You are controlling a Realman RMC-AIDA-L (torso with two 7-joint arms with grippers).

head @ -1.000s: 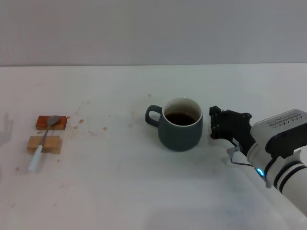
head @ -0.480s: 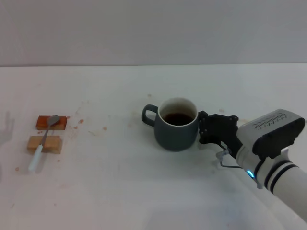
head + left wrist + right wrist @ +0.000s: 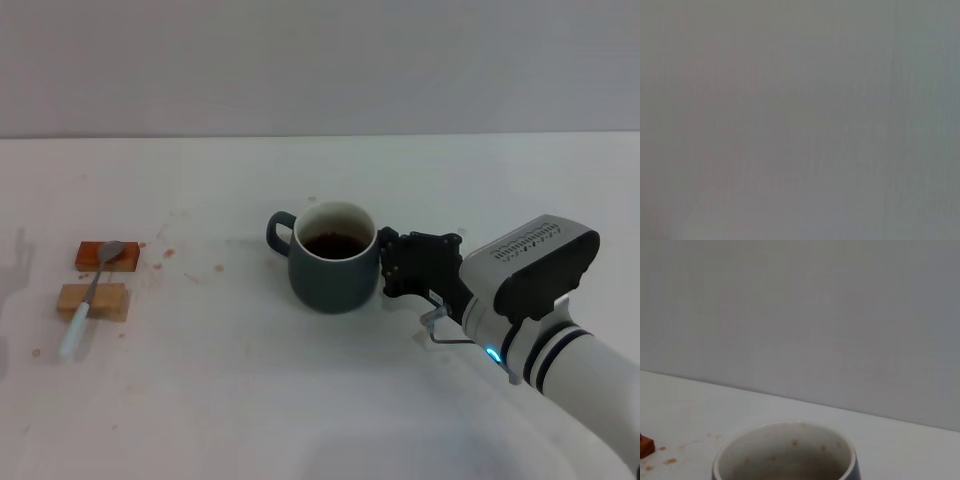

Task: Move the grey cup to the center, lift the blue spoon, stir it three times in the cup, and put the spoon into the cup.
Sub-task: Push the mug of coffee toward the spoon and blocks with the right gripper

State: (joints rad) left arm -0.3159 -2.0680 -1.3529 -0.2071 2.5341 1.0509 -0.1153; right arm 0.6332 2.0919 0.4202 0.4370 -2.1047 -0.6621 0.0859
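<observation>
The grey cup (image 3: 333, 275), a dark blue-grey mug with dark liquid inside, stands near the middle of the white table (image 3: 250, 400), its handle pointing left. My right gripper (image 3: 388, 268) is shut and its black fingertips press against the cup's right side. The cup's cream rim fills the near edge of the right wrist view (image 3: 785, 450). The blue spoon (image 3: 76, 332) lies at the far left across two blocks, with its metal bowl on the far block and its pale handle toward me. The left gripper is out of view.
An orange block (image 3: 120, 258) and a tan wooden block (image 3: 115, 300) carry the spoon at the far left. The orange block also shows in the right wrist view (image 3: 645, 446). Small brown stains dot the table between the blocks and the cup.
My right gripper has moved left against the cup's right side, and the cup has slid left across the table with it. The spoon and blocks have not moved.
</observation>
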